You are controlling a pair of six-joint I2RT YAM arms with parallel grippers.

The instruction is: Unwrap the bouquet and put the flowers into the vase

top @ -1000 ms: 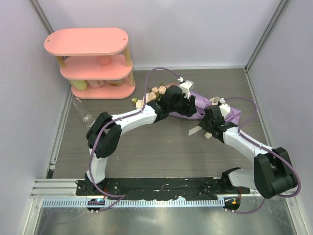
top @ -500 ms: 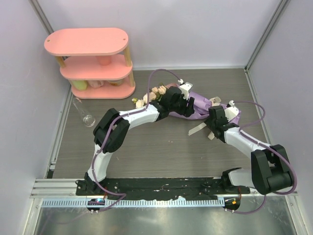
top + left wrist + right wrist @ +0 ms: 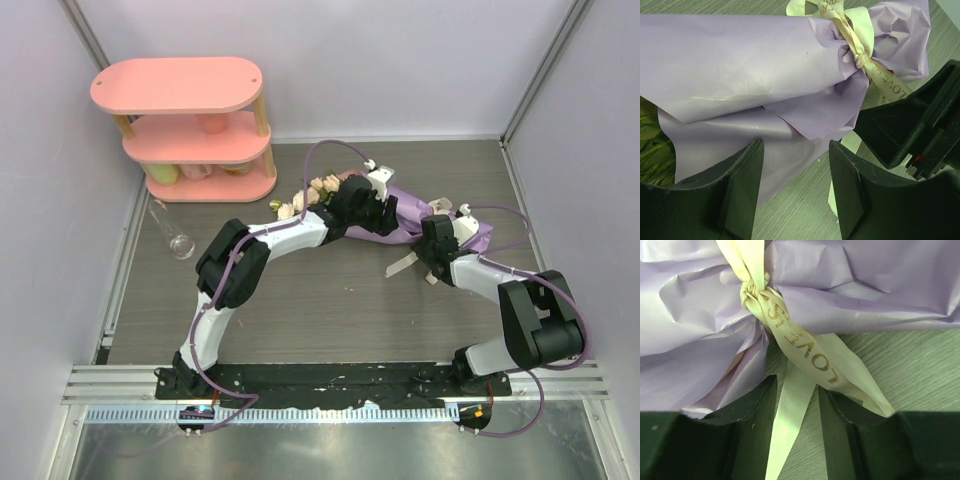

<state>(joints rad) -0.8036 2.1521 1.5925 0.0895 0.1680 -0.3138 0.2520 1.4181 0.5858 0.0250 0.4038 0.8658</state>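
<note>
The bouquet (image 3: 405, 218) lay flat on the worktop (image 3: 330, 310), a bit past the middle. Its long side ran from far left to near right. The flowers (image 3: 318, 188) pointed to the far left, toward the pink shelf (image 3: 190, 90). The tied end pointed to the right. My left end effector (image 3: 796, 155) was over the middle of the lilac paper. Its two fingers (image 3: 742, 180) were apart, and a flap of paper lay in the gap. I saw no pinch on it. My right end effector (image 3: 796, 390) was at the tied end, just below the knot. Its fingers (image 3: 752, 420) were apart too. One tail of the cream ribbon (image 3: 805, 347) ran down between them, but the gap was wider than the tail. The ribbon had gold letters on it, and the knot was tight around the paper. From above, both arms covered much of the bouquet, so I could not see all of it. The vase (image 3: 172, 228) was well apart from the flowers, by the left wall and in front of the shelf. The shelf had three levels, with pink and yellow cups (image 3: 212, 124) on the lower ones. The worktop was gray with a wood look. Pale walls stood on three sides, and a metal rail (image 3: 330, 412) ran along the near edge.
</note>
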